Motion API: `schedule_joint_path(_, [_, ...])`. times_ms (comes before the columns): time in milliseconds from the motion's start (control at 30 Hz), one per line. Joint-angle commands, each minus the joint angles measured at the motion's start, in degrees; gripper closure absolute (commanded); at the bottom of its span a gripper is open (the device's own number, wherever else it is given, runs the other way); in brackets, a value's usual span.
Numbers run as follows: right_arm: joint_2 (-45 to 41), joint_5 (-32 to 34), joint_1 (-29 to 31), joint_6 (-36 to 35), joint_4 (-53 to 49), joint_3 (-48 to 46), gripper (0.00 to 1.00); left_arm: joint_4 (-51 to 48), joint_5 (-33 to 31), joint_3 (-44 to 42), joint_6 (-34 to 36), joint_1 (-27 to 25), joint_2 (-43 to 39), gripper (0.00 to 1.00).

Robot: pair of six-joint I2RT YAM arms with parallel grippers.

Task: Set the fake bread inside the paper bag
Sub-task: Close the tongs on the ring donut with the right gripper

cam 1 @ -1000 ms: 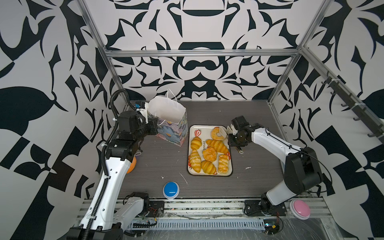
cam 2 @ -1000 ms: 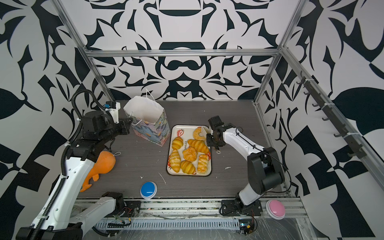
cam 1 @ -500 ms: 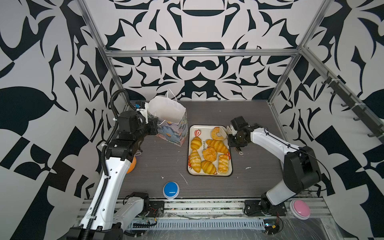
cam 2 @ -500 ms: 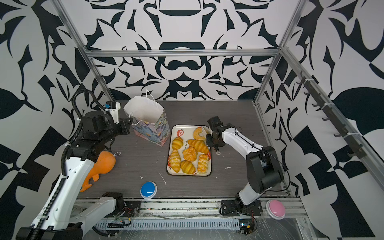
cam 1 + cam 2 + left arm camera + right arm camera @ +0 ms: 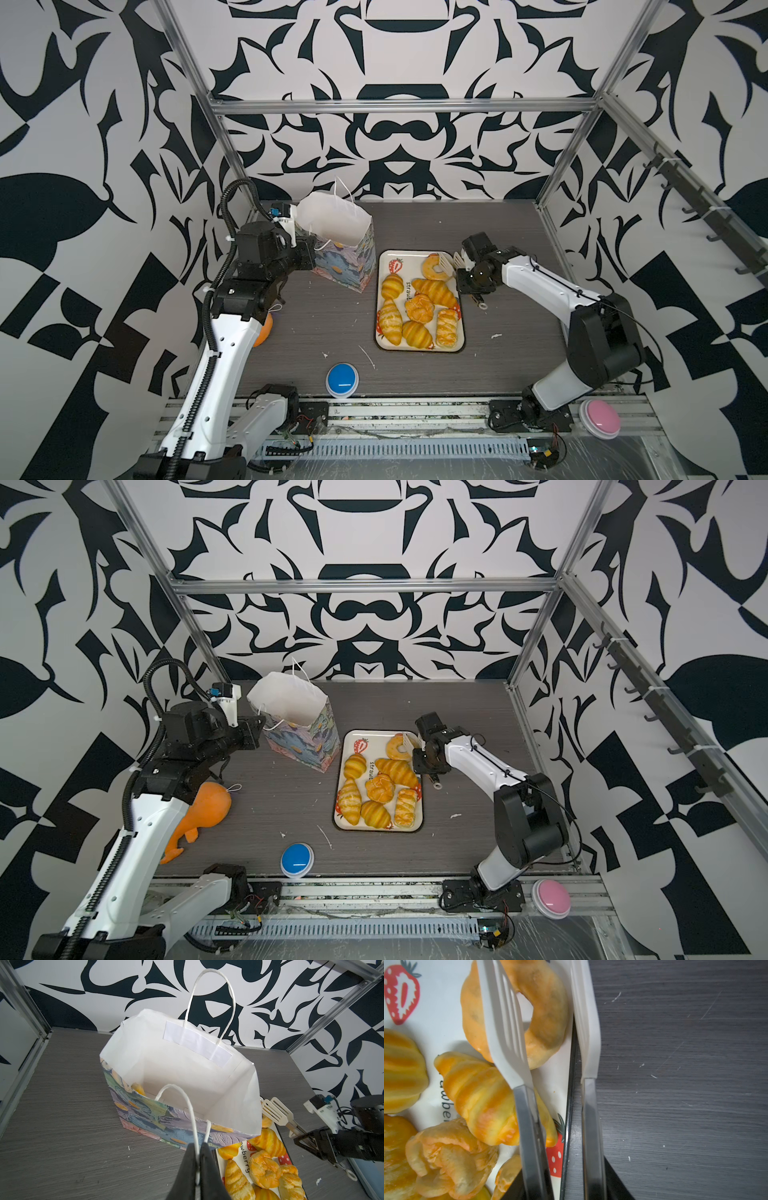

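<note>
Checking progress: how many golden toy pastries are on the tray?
7 on the white strawberry-print tray: ring doughnut far right; croissants far left, centre right, near left, near middle; round bun centre; plaited pastry near right.

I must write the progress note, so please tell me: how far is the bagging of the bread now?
Done: one pastry shows inside the paper bag. In hand: the left tool pinches the bag's handle; the right tool holds tongs, blades astride one side of the ring doughnut, not yet lifted. Left: seven pastries on the tray, doughnut included.
</note>
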Motion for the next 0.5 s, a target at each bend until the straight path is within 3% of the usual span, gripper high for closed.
schedule_joint_path(0, [-3.1,2.0,-0.1,0.0,-1.7,0.3,0.54,-0.6,0.1,-0.7,0.2,0.2,0.2,0.9])
schedule_joint_path(467, [-2.0,-1.2,0.3,0.1,-0.5,0.2,0.57,-0.6,0.3,-0.6,0.1,0.2,0.3,0.89])
